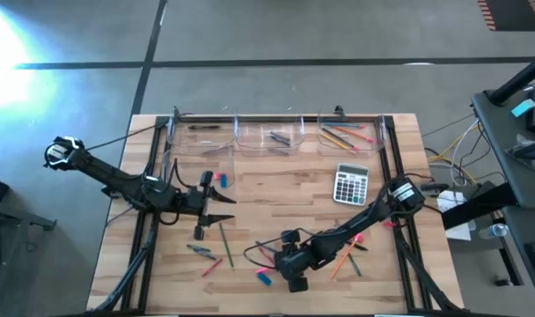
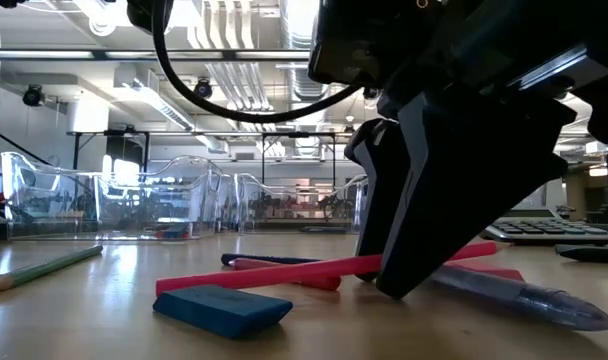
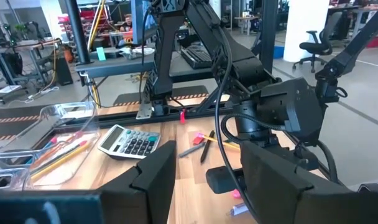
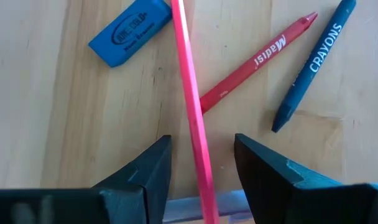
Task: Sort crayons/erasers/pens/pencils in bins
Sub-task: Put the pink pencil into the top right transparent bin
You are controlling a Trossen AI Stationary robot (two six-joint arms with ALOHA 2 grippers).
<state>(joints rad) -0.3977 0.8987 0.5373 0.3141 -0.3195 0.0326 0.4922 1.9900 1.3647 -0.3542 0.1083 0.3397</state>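
High view: the right gripper (image 1: 285, 261) reaches low toward 6 o'clock on the table (image 1: 276, 176); the left gripper (image 1: 216, 210) hangs open at 9.

Right wrist view: spread fingers (image 4: 145, 171) straddle a pink pencil (image 4: 192, 118), unclamped, its length running 12 to 6, beside a blue eraser (image 4: 130, 31).

Table (image 1: 276, 189): pale wood planks, visible grain, smooth with a slight sheen in the low view.

Bins (image 1: 272, 134): clear, glossy plastic with bright reflections along the rims.

Right gripper (image 4: 198, 171): fingers of dark matt plastic, faintly textured. Between its jaws lies a pink pencil (image 4: 192, 118), smooth painted finish, low gloss.

Beyond those jaws: a blue eraser (image 4: 130, 31), matt rubbery surface with printed lettering; a red crayon (image 4: 257, 62) and a blue crayon (image 4: 316, 62), both with matt printed paper-like wraps.

Calculator (image 1: 350, 184): grey plastic, matt.

Left gripper (image 3: 204, 180): the same dark matt fingers.
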